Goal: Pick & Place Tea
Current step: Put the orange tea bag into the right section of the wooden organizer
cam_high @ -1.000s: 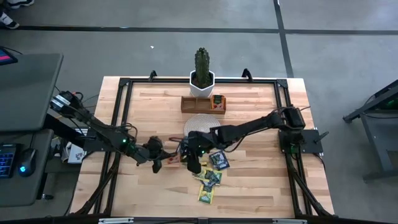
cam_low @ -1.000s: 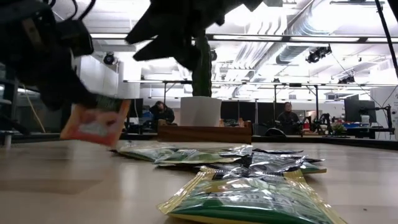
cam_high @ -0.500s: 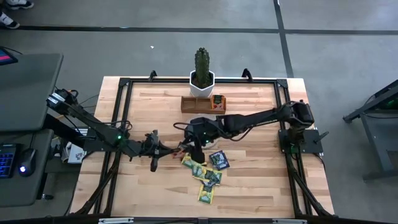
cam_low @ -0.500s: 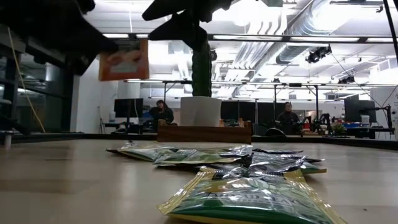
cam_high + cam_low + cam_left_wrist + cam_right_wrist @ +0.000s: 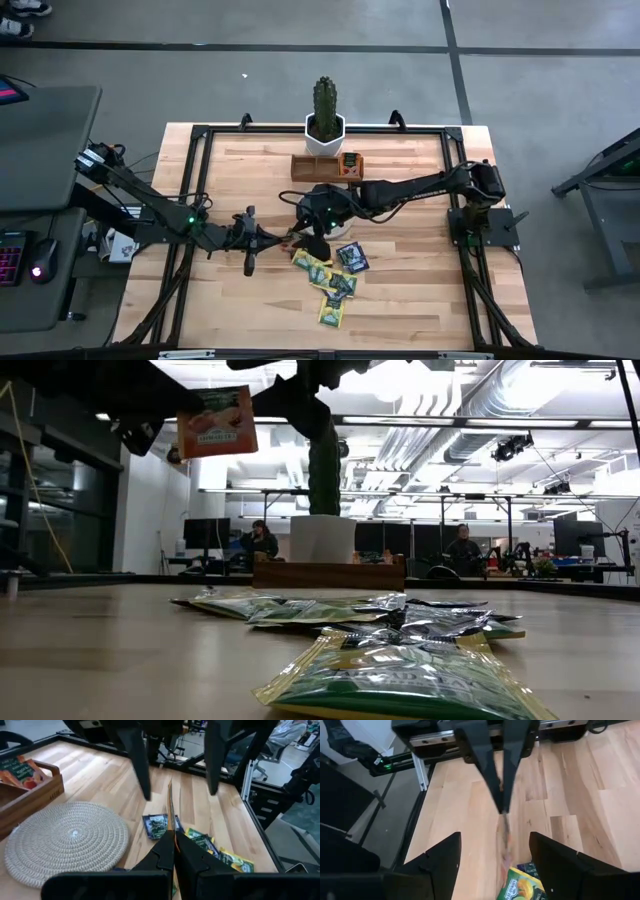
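My left gripper (image 5: 287, 241) (image 5: 172, 840) is shut on one orange tea sachet (image 5: 215, 422), held high above the table. My right gripper (image 5: 317, 243) (image 5: 494, 839) is open. Its fingers (image 5: 141, 767) stand on either side of that sachet, which shows edge-on (image 5: 505, 832), and do not touch it. Several green, yellow and dark blue sachets (image 5: 335, 278) (image 5: 400, 660) lie flat in a loose heap on the table, nearer than the round woven mat (image 5: 65, 840). My left gripper pinches the orange sachet between its two fingers at the edge nearest them (image 5: 170, 827). The fingers come level from the table's left. The sachet is lifted clear and stands upright on edge, reaching forward from the fingertips toward the right gripper.
A brown wooden tray (image 5: 326, 166) (image 5: 30, 787) with a few sachets in it sits beyond the mat, and a cactus in a white pot (image 5: 324, 122) stands at the far edge. A black frame (image 5: 200, 150) borders the table. Bare wood lies near left and right.
My left gripper has raised the orange sachet from just above the table to well above it and carried it a little to the right. My right gripper has risen from over the heap, moved toward the far edge, and now straddles the lifted sachet.
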Robot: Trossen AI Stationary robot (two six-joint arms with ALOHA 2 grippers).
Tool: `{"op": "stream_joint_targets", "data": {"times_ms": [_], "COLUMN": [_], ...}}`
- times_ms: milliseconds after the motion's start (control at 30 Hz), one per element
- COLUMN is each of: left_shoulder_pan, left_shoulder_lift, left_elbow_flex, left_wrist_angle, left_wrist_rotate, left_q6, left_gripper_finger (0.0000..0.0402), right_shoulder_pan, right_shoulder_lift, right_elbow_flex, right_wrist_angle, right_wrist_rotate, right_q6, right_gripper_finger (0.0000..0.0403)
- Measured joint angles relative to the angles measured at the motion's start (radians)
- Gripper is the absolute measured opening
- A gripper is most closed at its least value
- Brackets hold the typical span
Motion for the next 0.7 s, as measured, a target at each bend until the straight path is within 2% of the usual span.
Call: {"op": "stream_joint_targets", "data": {"times_ms": [333, 700], "left_shoulder_pan": [0.0, 0.0], "left_shoulder_lift": [0.0, 0.0], "left_elbow_flex": [0.001, 0.001], "left_wrist_angle": [0.023, 0.043], "left_wrist_rotate": [-0.009, -0.017], "left_q6": [0.023, 0.023], "left_gripper_finger": [0.0, 0.0], "right_shoulder_pan": [0.006, 0.006], "right_shoulder_lift": [0.0, 0.0], "right_elbow_flex": [0.0, 0.0], "right_wrist_angle": [0.016, 0.032], "right_wrist_rotate": [0.011, 0.011], "right_q6": [-0.015, -0.032], "right_gripper_finger": [0.0187, 0.0104]}}
